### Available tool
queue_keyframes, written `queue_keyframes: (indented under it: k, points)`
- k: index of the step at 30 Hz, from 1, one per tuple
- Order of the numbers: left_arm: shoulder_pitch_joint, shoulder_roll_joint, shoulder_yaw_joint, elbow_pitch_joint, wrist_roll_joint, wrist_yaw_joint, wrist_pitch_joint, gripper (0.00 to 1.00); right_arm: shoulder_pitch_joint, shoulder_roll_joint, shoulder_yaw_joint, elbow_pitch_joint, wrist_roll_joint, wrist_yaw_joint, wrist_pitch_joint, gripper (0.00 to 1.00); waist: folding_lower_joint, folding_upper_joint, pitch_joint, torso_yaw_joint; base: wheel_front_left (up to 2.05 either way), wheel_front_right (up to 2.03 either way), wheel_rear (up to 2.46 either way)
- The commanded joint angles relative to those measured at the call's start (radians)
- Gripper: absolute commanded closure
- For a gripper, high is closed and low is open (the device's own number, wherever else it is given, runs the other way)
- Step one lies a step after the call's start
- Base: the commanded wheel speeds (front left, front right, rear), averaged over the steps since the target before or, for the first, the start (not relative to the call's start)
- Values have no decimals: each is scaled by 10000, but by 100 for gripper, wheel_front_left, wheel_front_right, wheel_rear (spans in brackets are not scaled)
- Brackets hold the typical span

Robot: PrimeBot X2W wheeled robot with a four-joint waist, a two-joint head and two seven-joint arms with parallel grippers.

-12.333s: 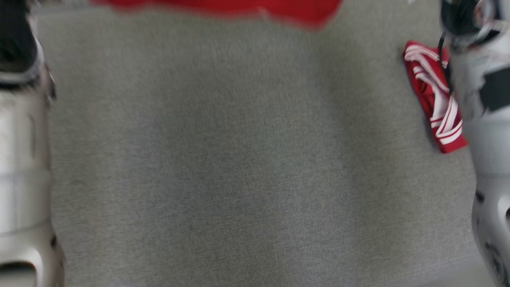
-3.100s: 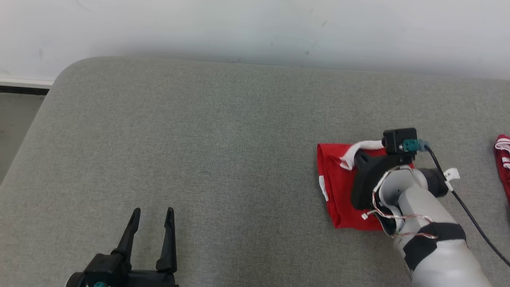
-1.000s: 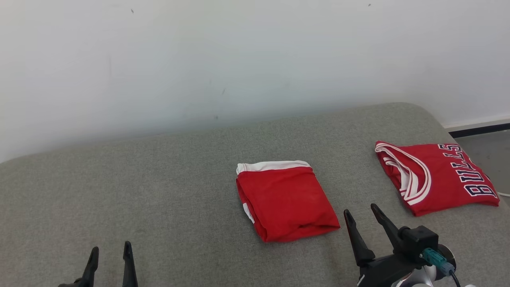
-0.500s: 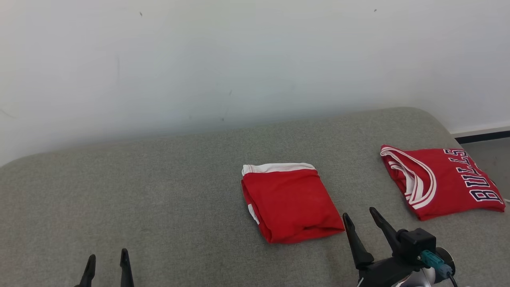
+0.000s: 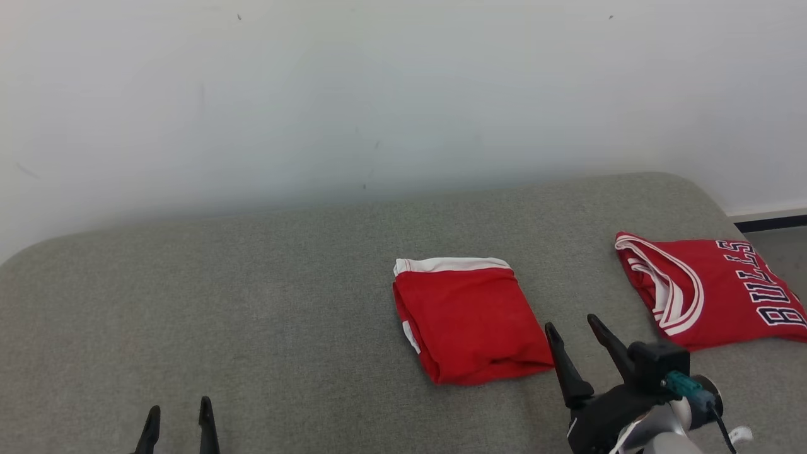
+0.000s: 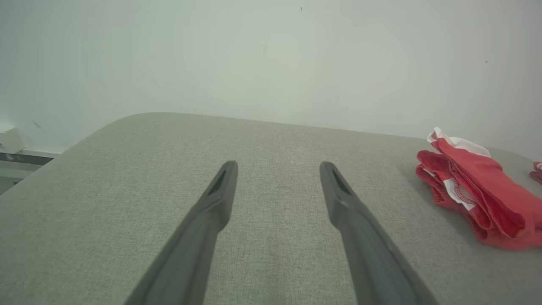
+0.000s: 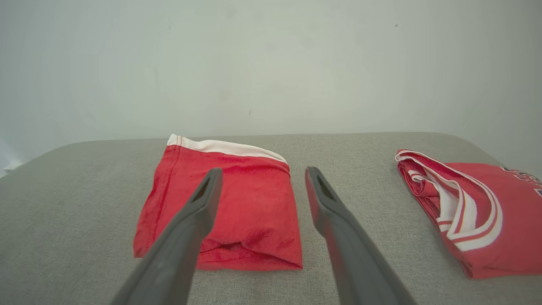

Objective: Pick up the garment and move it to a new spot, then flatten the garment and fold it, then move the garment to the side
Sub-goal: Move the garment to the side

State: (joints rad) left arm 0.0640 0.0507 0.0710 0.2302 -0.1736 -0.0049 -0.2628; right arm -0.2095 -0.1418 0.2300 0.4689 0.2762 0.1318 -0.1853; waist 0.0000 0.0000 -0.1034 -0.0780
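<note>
Grey fabric surface (image 5: 252,315), rounded corners (folded garment (image 5: 470,321) atop), white wall (image 5: 378,94)

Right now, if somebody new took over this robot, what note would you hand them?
Left gripper: jaws open, empty, over the grey cushion.
Right gripper: jaws open, empty, beside the near right corner of the folded red garment.
Done: that garment, white band at its far edge, lies folded, apart from the folded Bulls jersey at the cushion's right end.
Left: to grip the folded garment with the right gripper and move it aside.
</note>
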Motion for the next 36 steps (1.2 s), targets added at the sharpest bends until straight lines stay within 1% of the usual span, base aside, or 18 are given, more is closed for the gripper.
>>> queue_keyframes:
  k: [1, 4, 7, 14, 16, 23, 26, 32, 36]
  points:
    - [86, 6, -45, -30, -8, 18, -19, 0, -303, -147, 69, 65, -28, -28, 198, 0, 0, 0, 47, 127, 0, 0, 0]
    - [23, 4, -248, -13, -62, 2, -19, 0, -875, -316, 188, 273, 35, -28, 664, 0, 0, 0, 156, 403, 0, 0, 0]
    - [-98, 1, -480, -9, -62, -22, -19, 0, -1501, -528, 101, 736, 119, -28, 1176, 0, 0, 0, 349, 774, 0, 0, 0]
    - [-267, 6, -1061, -131, -225, -104, -19, 0, -2725, -849, -249, 2320, 217, -28, 2364, 0, 0, 0, 849, 1759, 0, 0, 0]
    - [-326, 4, -1181, -194, -263, -96, -19, 0, -3020, -969, -284, 2779, 68, -28, 2792, 0, 0, 0, 1049, 1999, 0, 0, 0]
    - [-736, 4, -1415, -311, -347, -49, -19, 0, -3809, -1280, -984, 4203, -157, -28, 3736, 0, 0, 0, 1796, 2722, 0, 0, 0]
    - [-909, 4, -1456, -327, -359, -43, -19, 0, -3929, -1205, -1288, 4712, -185, -28, 4095, 0, 0, 0, 2018, 2956, 0, 0, 0]
    - [-1072, 2, -1492, -262, -336, -117, -19, 0, -3955, -1219, -1498, 5415, -231, -28, 4543, 0, 0, 0, 2359, 3232, 0, 0, 0]
    - [-1166, 2, -1485, -253, -361, -101, -19, 0, -3857, -1063, -1519, 6014, -160, -28, 5263, 0, 0, 0, 2517, 3279, 0, 0, 0]
